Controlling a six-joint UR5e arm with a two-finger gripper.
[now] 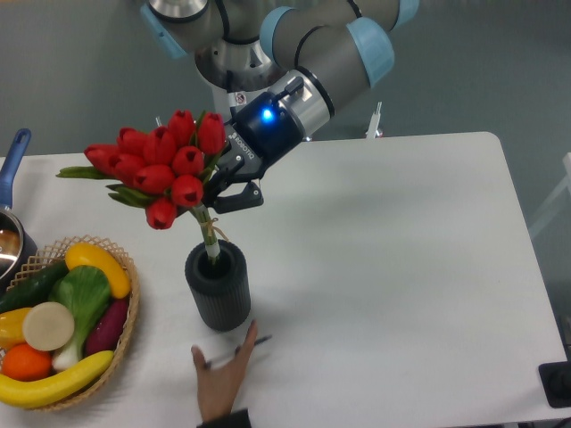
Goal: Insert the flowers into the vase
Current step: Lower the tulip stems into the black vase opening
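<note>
The flowers [165,169] are a bunch of red tulip buds with green leaves, tilted to the left. Their stem ends reach down into the mouth of the dark grey ribbed vase [219,287], which stands upright on the white table. My gripper [217,189] is beside the bunch on its right, just under the buds. Its dark fingers [239,198] lie around the stems. I cannot tell whether they still clamp the stems.
A wicker basket [122,323] with fruit and vegetables sits at the left front. A pot with a blue handle [12,160] is at the left edge. A human hand [223,374] rests on the table just in front of the vase.
</note>
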